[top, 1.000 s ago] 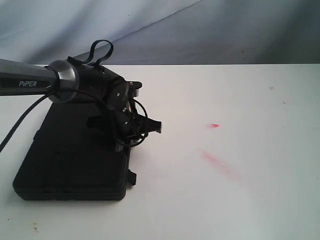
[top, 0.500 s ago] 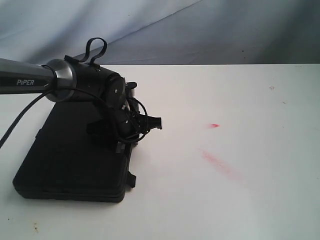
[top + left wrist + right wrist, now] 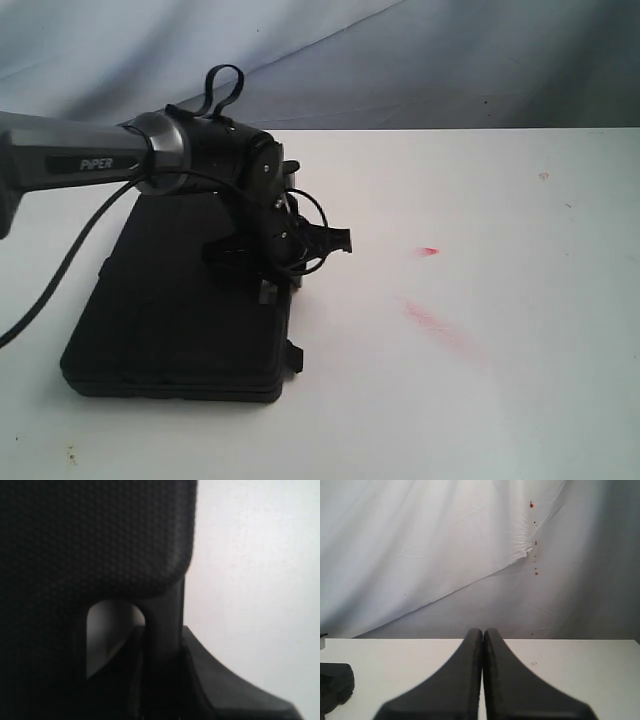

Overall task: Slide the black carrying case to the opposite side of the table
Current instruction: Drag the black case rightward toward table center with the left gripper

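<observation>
**While left arm is at the case edge, right arm hangs clear**

Black carrying case (image 3: 170,320) lies flat on the left part of the table (image 3: 500,400) in exterior view, well apart from the red streak (image 3: 435,322). Left gripper (image 3: 272,280) is down at the case's right edge, near its middle. Jaws are slightly open, black on black. Right gripper (image 3: 483,636) hangs above the table, fingers pressed together, nothing between them.
</observation>
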Available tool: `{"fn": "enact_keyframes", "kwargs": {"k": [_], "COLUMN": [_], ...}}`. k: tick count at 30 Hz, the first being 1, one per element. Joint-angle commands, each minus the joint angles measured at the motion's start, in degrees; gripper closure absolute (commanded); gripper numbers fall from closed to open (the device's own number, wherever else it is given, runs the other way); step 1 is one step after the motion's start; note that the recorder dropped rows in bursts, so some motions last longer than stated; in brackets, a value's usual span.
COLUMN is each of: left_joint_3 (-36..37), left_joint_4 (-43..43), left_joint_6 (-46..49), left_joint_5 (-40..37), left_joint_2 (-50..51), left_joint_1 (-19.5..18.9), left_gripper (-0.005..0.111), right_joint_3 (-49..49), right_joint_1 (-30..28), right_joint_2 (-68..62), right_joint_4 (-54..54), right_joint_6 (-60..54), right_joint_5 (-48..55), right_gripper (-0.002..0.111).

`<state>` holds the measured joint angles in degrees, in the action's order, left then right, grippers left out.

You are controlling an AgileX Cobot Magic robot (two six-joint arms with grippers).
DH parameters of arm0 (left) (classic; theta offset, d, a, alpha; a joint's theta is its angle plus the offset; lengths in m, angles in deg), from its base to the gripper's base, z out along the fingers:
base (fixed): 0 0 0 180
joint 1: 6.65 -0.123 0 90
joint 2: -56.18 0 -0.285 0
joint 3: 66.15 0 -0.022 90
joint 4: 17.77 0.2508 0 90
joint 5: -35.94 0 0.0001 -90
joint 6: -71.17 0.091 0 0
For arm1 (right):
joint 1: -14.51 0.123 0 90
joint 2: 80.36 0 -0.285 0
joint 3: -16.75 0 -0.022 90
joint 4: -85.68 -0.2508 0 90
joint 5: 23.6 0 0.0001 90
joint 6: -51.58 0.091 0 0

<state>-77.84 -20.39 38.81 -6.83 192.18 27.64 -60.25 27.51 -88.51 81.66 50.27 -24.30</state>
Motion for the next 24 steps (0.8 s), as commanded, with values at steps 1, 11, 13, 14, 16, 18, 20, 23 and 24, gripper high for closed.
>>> {"fn": "enact_keyframes", "kwargs": {"k": [1, 11, 13, 14, 16, 18, 20, 23, 24], "left_joint_3": [-7.0, -20.7, -22.4, -23.1, -23.9, -24.0, -24.1, -24.1, -24.1], "left_joint_4": [-2.4, -2.4, -2.4, -2.4, -2.8, -2.7, -2.7, -2.7, -2.7], "left_joint_6": [-0.8, -3.6, -5.2, -5.8, -6.7, -8.1, -8.7, -11.3, -12.3], "left_joint_5": [-2.4, -7.8, -8.8, -9.1, -9.0, -8.3, -7.3, -6.3, -5.8], "left_joint_2": [3.2, 11.3, 12.5, 12.8, 13.2, 13.2, 13.2, 13.2, 13.2], "left_joint_1": [3.0, 6.3, 6.6, 6.6, 6.6, 6.6, 6.6, 6.6, 6.6], "left_gripper": [0.107, 0.107, 0.107, 0.107, 0.107, 0.107, 0.107, 0.107, 0.107], "right_joint_3": [-0.2, -0.2, -0.2, -0.2, -0.2, -0.2, -0.2, -0.2, -0.2], "right_joint_1": [-0.4, -0.4, -0.4, -0.4, -0.4, -0.4, -0.4, -0.4, -0.4], "right_joint_2": [0.4, 0.4, 0.4, 0.4, 0.4, 0.4, 0.4, 0.4, 0.4], "right_joint_4": [0.9, 0.9, 0.9, 0.9, 0.9, 0.9, 0.9, 0.9, 0.9], "right_joint_6": [-0.2, -0.2, -0.2, -0.2, -0.2, -0.2, -0.2, -0.2, -0.2], "right_joint_5": [0.1, 0.1, 0.1, 0.1, 0.1, 0.1, 0.1, 0.1, 0.1], "right_gripper": [0.108, 0.108, 0.108, 0.108, 0.108, 0.108, 0.108, 0.108, 0.108]}}
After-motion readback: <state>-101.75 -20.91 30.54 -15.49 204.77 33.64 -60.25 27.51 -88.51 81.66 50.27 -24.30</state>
